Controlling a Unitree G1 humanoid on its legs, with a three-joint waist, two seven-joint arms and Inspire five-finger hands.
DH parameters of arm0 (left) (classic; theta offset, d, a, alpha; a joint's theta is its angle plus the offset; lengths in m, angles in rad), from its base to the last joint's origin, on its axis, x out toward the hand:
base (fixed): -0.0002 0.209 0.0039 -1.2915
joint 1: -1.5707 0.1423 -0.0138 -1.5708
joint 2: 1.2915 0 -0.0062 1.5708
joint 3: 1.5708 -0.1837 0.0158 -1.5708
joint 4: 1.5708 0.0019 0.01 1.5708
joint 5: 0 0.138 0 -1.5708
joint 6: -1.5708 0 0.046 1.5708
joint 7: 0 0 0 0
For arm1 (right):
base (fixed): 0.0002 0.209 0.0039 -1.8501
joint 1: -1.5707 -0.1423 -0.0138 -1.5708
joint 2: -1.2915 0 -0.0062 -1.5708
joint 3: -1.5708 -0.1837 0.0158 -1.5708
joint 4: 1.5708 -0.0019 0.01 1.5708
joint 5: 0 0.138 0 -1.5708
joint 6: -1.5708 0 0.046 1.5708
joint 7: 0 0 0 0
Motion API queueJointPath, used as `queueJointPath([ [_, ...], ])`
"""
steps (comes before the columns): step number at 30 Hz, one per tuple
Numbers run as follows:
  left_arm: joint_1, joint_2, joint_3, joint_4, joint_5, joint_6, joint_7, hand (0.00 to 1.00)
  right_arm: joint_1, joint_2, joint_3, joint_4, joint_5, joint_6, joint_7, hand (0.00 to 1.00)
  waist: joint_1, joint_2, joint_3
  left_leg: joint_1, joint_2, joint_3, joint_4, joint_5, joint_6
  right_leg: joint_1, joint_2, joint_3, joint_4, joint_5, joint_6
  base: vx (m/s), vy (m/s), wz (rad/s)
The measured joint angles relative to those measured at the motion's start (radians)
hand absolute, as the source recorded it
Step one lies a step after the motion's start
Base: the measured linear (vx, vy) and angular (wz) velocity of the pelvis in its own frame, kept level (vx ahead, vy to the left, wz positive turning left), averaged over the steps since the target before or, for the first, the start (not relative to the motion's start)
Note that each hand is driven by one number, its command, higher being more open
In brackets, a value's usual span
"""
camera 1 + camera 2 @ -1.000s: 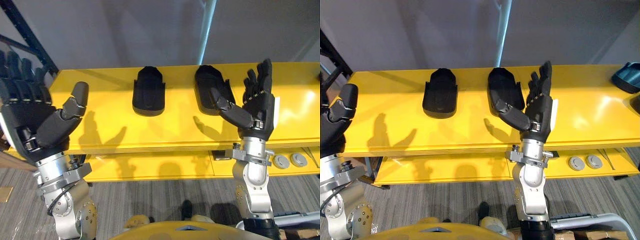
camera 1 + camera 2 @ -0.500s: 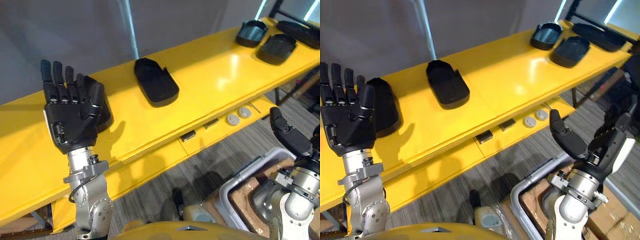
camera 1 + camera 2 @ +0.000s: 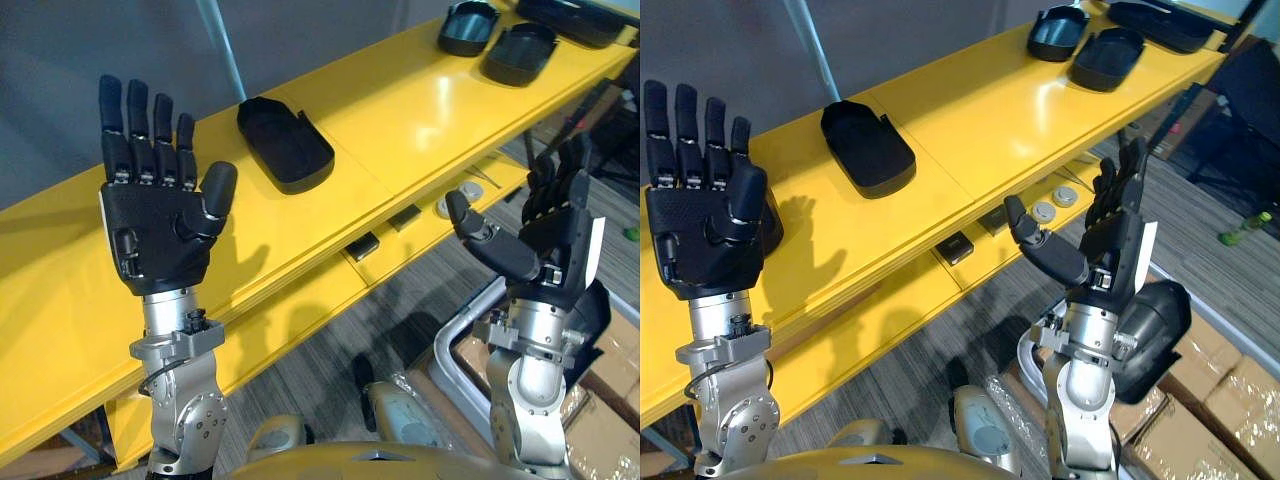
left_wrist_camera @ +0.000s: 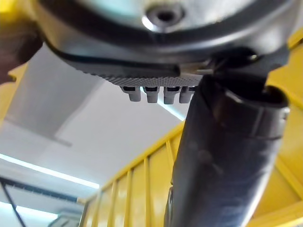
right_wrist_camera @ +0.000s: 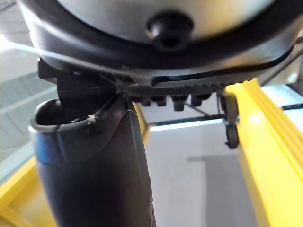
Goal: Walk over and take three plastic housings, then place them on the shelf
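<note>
The left hand (image 3: 160, 225) is raised at 8 o'clock in the head views. Its palm faces the camera, its fingers are straight up and side by side, and the thumb leans in toward the palm. It holds nothing. The right hand (image 3: 548, 240) stands at 4 o'clock with its fingers straight and pointing up and its thumb stuck out toward 10 o'clock. It is empty too. In each wrist view the thumb lies straight, with a row of fingertips past it.

At 5 o'clock, below the right hand, cardboard boxes (image 3: 1205, 395) sit in a bin. The pale rim of the bin (image 3: 447, 348) is just beside them. A small green bottle (image 3: 1238, 228) lies on the floor at 3 o'clock.

The yellow shelf (image 3: 400, 110) runs across from 8 o'clock to 1 o'clock. Its lower tier (image 3: 300, 300) carries a small dark block (image 3: 955, 247) and, near it toward 2 o'clock, two round grey discs (image 3: 1043, 211).

The near housing (image 3: 287, 145) is black and lies open side up on the top board at 11 o'clock, well apart from both hands. A second housing (image 3: 772, 222) peeks out from behind the left hand on the same board. At the far end, toward 1 o'clock, two more housings (image 3: 468, 25) lie near each other. A long dark piece (image 3: 580, 12) lies at the very edge beyond them.
</note>
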Motion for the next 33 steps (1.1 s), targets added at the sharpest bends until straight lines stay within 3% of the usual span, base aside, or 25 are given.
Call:
queueJointPath([
  [2,0.015,0.001,0.000,-0.004,-0.009,0.010,-0.009,1.00,-0.015,0.033,0.026,0.000,0.067,-0.003,0.014,1.00,-0.001,-0.012,0.008,0.018,-0.018,0.067,0.007,0.004,0.021,0.043,-0.022,0.014,-0.099,0.032,0.034,-0.21,0.132,-0.88],
  [3,0.016,-0.002,0.005,-0.006,-0.013,0.020,-0.017,1.00,-0.044,0.039,0.036,0.008,0.094,-0.011,0.015,1.00,0.005,-0.004,0.019,0.028,-0.008,0.097,-0.011,0.021,0.037,0.053,-0.049,-0.083,-0.123,0.003,0.017,-0.31,0.140,-1.22],
  [4,0.018,0.000,0.025,-0.008,-0.022,0.027,-0.029,1.00,-0.102,0.033,0.064,0.042,0.104,-0.034,0.015,1.00,0.016,0.007,0.026,0.033,0.013,0.155,-0.028,0.038,0.052,0.019,-0.089,-0.199,-0.061,-0.053,-0.024,-0.27,0.094,-1.07],
  [6,0.013,-0.001,0.062,-0.008,-0.045,0.042,-0.044,1.00,-0.206,0.010,0.118,0.112,0.100,-0.046,0.016,1.00,0.030,0.008,0.025,0.034,0.030,0.212,-0.061,0.071,0.054,-0.032,-0.143,-0.313,0.176,-0.112,-0.076,-0.22,0.077,-0.94],
  [7,0.007,0.000,0.069,-0.008,-0.054,0.054,-0.051,1.00,-0.253,0.001,0.141,0.162,0.070,-0.057,0.013,1.00,0.041,0.011,0.023,0.039,0.048,0.227,-0.082,0.094,0.051,-0.021,-0.184,-0.361,0.309,-0.169,-0.074,-0.18,0.030,-0.61],
  [9,0.010,-0.008,0.070,-0.005,-0.060,0.076,-0.068,1.00,-0.306,-0.008,0.180,0.240,0.027,-0.065,-0.011,1.00,0.061,0.010,0.022,0.035,0.079,0.249,-0.104,0.122,0.039,0.041,-0.254,-0.405,0.419,-0.242,-0.069,-0.14,-0.049,-0.49],
  [12,0.028,-0.009,0.072,0.021,-0.107,0.120,-0.072,1.00,-0.346,0.014,0.267,0.353,-0.008,-0.061,-0.042,1.00,0.110,0.004,0.014,0.028,0.140,0.329,-0.130,0.155,0.000,0.145,-0.389,-0.449,0.435,-0.244,-0.065,-0.12,-0.154,-0.80],
  [13,0.032,-0.009,0.072,0.029,-0.113,0.128,-0.072,1.00,-0.346,0.024,0.279,0.365,-0.009,-0.056,-0.047,1.00,0.114,-0.001,0.010,0.022,0.152,0.344,-0.128,0.161,-0.010,0.152,-0.411,-0.450,0.427,-0.236,-0.054,-0.09,-0.257,-0.96],
  [14,0.044,-0.008,0.065,0.048,-0.127,0.139,-0.073,1.00,-0.343,0.041,0.292,0.380,-0.009,-0.043,-0.056,1.00,0.113,-0.012,0.001,0.002,0.177,0.368,-0.122,0.172,-0.030,0.164,-0.438,-0.445,0.389,-0.213,-0.019,-0.09,-0.390,-0.86],
  [15,0.053,-0.007,0.052,0.076,-0.142,0.144,-0.072,1.00,-0.333,0.050,0.294,0.381,-0.017,-0.018,-0.067,1.00,0.105,-0.022,-0.005,-0.011,0.209,0.386,-0.118,0.186,-0.053,0.193,-0.433,-0.440,0.291,-0.178,0.040,-0.07,-0.334,-0.78],
  [16,0.055,-0.007,0.047,0.089,-0.147,0.149,-0.073,1.00,-0.324,0.052,0.293,0.381,-0.024,-0.007,-0.071,1.00,0.100,-0.032,-0.011,-0.016,0.218,0.390,-0.117,0.193,-0.064,0.210,-0.428,-0.443,0.229,-0.157,0.073,-0.10,-0.622,-0.76],
  [17,0.056,0.002,0.029,0.117,-0.163,0.154,-0.069,1.00,-0.283,0.051,0.287,0.376,-0.029,0.022,-0.063,1.00,0.084,-0.083,-0.036,-0.032,0.236,0.401,-0.105,0.209,-0.096,0.258,-0.406,-0.463,0.063,-0.135,0.150,-0.06,-0.398,-0.53],
  [18,0.055,0.003,0.024,0.122,-0.163,0.154,-0.068,1.00,-0.276,0.049,0.282,0.374,-0.027,0.026,-0.057,1.00,0.083,-0.084,-0.041,-0.035,0.239,0.402,-0.103,0.210,-0.105,0.269,-0.398,-0.472,0.050,-0.151,0.162,-0.08,-0.680,-0.59],
  [19,0.056,-0.031,-0.008,0.133,-0.165,0.154,-0.059,1.00,-0.244,0.017,0.254,0.371,-0.026,0.042,-0.023,1.00,0.060,-0.058,-0.043,-0.042,0.287,0.389,-0.103,0.226,-0.132,0.279,-0.344,-0.490,0.014,-0.197,0.160,-0.02,-0.282,-0.26],
  [20,0.056,-0.038,-0.019,0.134,-0.166,0.154,-0.058,1.00,-0.234,0.007,0.249,0.367,-0.026,0.045,-0.016,1.00,0.053,-0.050,-0.043,-0.044,0.298,0.384,-0.105,0.229,-0.136,0.281,-0.331,-0.494,0.009,-0.201,0.154,-0.03,-0.431,-0.25],
  [21,0.054,-0.058,-0.061,0.134,-0.172,0.155,-0.058,1.00,-0.192,-0.028,0.209,0.351,-0.025,0.054,0.000,1.00,0.028,-0.024,-0.047,-0.057,0.332,0.364,-0.108,0.250,-0.130,0.284,-0.289,-0.505,-0.013,-0.214,0.134,-0.01,-0.275,-0.16],
  [24,0.046,-0.079,-0.101,0.134,-0.183,0.158,-0.066,1.00,-0.118,-0.048,0.143,0.340,-0.025,0.060,0.003,1.00,-0.024,-0.012,-0.047,-0.067,0.369,0.341,-0.087,0.327,-0.100,0.292,-0.244,-0.494,-0.035,-0.225,0.098,-0.02,-0.281,-0.30],
  [25,0.044,-0.080,-0.111,0.134,-0.161,0.158,-0.066,1.00,-0.081,-0.049,0.123,0.303,-0.024,0.065,-0.005,1.00,-0.026,-0.011,-0.047,-0.065,0.370,0.337,-0.076,0.332,-0.111,0.291,-0.242,-0.458,-0.052,-0.222,0.082,-0.03,-0.155,-0.55],
  [29,0.050,-0.071,-0.117,0.134,-0.072,0.154,-0.036,1.00,-0.073,-0.058,0.113,0.232,-0.002,0.090,-0.014,1.00,-0.015,0.013,-0.062,-0.011,0.274,0.218,-0.202,0.311,-0.111,0.214,-0.245,-0.357,-0.045,-0.203,0.083,-0.03,0.018,-0.82],
  [31,0.055,-0.067,-0.116,0.141,-0.033,0.148,0.011,1.00,-0.088,-0.073,0.114,0.232,0.003,0.118,-0.007,1.00,-0.008,0.021,-0.066,0.001,0.245,0.213,-0.231,0.299,-0.118,0.166,-0.260,-0.306,-0.033,-0.188,0.102,-0.05,0.091,-0.63],
  [33,0.057,-0.058,-0.104,0.186,0.072,0.150,0.055,1.00,-0.100,-0.087,0.105,0.254,-0.003,0.163,-0.021,1.00,-0.006,0.016,-0.061,0.000,0.227,0.230,-0.230,0.242,-0.124,0.142,-0.274,-0.282,-0.045,-0.155,0.123,-0.08,0.192,-0.36],
])
